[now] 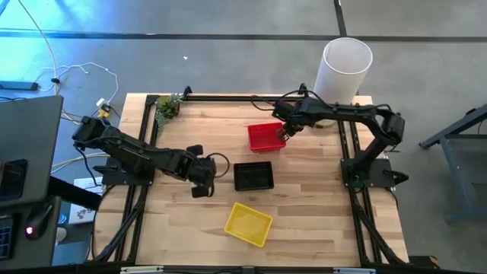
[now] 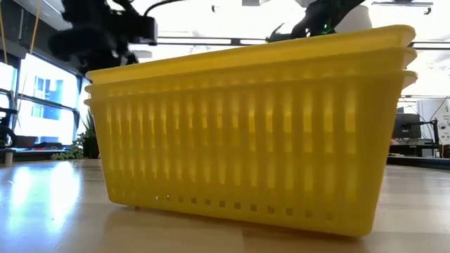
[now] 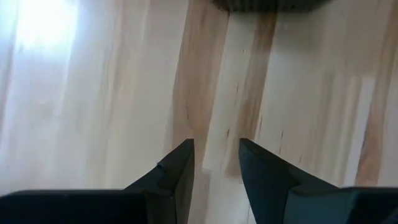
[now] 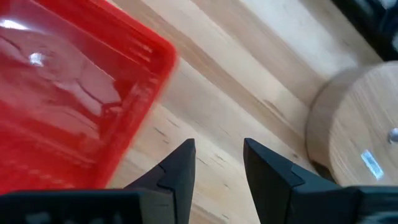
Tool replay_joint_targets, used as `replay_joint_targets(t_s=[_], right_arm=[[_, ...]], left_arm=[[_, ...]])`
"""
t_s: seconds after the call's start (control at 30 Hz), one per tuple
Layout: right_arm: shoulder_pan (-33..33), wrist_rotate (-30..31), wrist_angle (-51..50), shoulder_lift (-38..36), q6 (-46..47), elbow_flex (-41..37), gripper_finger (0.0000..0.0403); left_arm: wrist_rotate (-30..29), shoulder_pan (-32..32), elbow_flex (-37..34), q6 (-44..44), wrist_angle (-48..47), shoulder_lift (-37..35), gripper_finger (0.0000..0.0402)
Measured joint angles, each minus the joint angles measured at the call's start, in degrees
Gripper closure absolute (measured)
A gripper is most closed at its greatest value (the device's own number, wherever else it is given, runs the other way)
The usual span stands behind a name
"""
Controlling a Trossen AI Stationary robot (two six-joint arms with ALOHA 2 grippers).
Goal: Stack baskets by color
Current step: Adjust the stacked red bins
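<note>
Three baskets rest by their bottoms on the wooden table: a red one (image 1: 265, 137) at the far middle, a black one (image 1: 253, 176) at the centre, and a yellow one (image 1: 248, 224) toward the near edge. In the low view the yellow basket (image 2: 253, 126) shows three nested rims. My left gripper (image 1: 202, 186) hangs open over bare wood just left of the black basket, whose edge (image 3: 267, 5) shows ahead of its fingers. My right gripper (image 1: 281, 135) is open above the table at the red basket's right side (image 4: 74, 93), with nothing between its fingers.
A tall white cylinder (image 1: 344, 68) stands on the table's far right part. A small green plant (image 1: 167, 106) sits at the far left corner. A round wooden disc (image 4: 354, 124) lies close to my right gripper. Bare wood stretches along the table's near left.
</note>
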Motion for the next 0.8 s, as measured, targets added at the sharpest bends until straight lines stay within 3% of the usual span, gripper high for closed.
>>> replay_joint_targets(t_s=[0.33, 0.5, 0.8], right_arm=[[-1.11, -3.71, -0.27, 7.66, 2.53, -0.02, 0.0281], [-0.21, -7.74, 1.86, 8.34, 3.63, -0.02, 0.0281], [1.54, -8.55, 7.88, 8.37, 5.76, -0.02, 0.0281]], left_arm=[[3.17, 2.55, -6.00, 0.24, 4.53, -1.24, 0.0289], [3.55, 2.73, -6.21, 0.81, 4.77, -1.25, 0.0289], [5.53, 2.71, -6.23, 2.24, 7.30, -1.20, 0.0289]])
